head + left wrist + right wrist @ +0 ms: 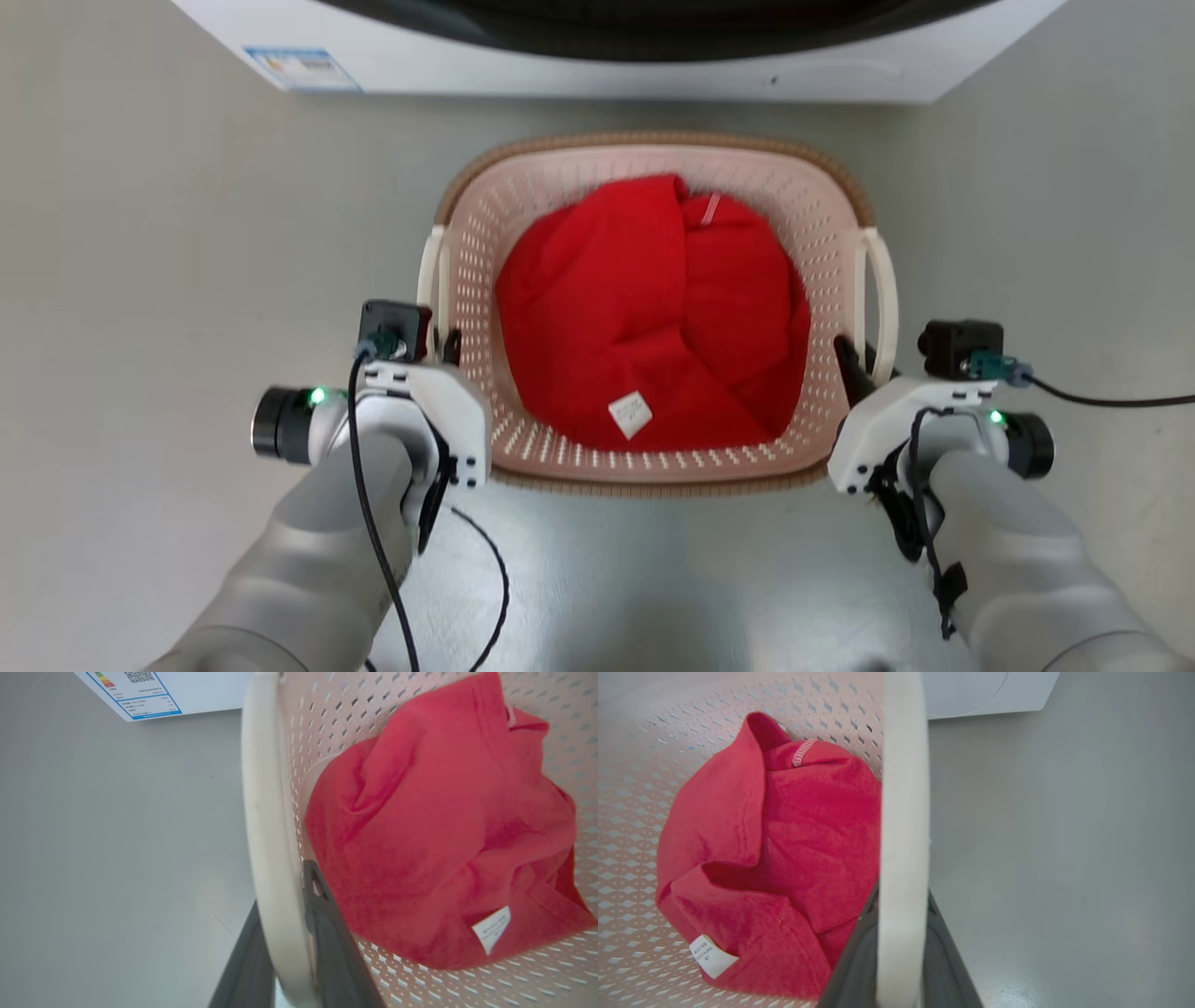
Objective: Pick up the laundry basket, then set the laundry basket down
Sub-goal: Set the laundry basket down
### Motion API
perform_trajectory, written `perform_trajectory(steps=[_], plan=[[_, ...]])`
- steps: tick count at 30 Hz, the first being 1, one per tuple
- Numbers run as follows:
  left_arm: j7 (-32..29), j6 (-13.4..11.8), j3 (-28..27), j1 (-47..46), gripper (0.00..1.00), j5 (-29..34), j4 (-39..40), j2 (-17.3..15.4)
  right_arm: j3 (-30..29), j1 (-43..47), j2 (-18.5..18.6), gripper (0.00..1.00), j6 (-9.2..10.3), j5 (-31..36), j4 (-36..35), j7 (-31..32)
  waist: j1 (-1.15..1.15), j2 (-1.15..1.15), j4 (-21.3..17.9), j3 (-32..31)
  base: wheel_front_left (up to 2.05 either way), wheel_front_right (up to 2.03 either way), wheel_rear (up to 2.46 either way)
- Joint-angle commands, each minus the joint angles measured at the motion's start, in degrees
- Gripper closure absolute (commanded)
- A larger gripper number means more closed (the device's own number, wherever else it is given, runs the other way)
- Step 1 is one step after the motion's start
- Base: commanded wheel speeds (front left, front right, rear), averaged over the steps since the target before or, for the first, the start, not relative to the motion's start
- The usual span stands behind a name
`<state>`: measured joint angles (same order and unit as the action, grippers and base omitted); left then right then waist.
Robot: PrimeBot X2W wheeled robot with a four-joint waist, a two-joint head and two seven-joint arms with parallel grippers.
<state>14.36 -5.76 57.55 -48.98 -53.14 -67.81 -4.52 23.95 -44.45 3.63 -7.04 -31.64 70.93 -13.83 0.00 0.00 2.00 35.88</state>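
Laundry basket (653, 154) is right in front of the washing machine (607, 79), between your two arms. A red shirt (653, 308) with a white tag (630, 413) is bunched up inside it. Your left gripper (441, 343) is squeezed tight on the left white handle (429, 271). Your right gripper (864, 362) is squeezed tight on the right white handle (882, 280). You cannot tell if the basket touches the floor (187, 233).

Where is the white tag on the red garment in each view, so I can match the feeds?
Head view: the white tag lies low centre on the red garment, toward the near wall of the laundry basket.
Left wrist view: the tag sits lower right.
Right wrist view: the tag sits lower left.
Shared landmark: the washing machine, top edge in head, top left in left wrist, top centre-right in right wrist.
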Motion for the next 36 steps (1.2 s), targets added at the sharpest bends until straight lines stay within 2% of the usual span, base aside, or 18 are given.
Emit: perform_trajectory(steps=[1, 13, 36], plan=[[0.6, -0.7, -1.4, -1.5, 1.0, 1.3, 1.0, -1.6, 0.0, 0.1, -0.8, 1.0, -0.45, 2.0, -1.4, -1.2, 0.0, 0.0, 0.3, 2.5, 0.0, 0.0, 0.0], [0.6, -1.2, -6.6, -3.6, 1.0, 6.2, 3.4, -1.4, -7.8, -0.6, -0.8, 1.0, -0.45, 9.7, -4.8, -1.2, 0.0, 0.0, 1.4, 8.1, 0.0, 0.0, 0.0], [0.6, 0.2, -12.9, -5.1, 1.0, 12.2, 2.4, -0.2, -12.0, -2.2, -0.8, 1.0, -0.45, 12.9, -6.0, -1.2, 0.0, 0.0, 1.3, 11.1, 0.0, 0.0, 0.0]])
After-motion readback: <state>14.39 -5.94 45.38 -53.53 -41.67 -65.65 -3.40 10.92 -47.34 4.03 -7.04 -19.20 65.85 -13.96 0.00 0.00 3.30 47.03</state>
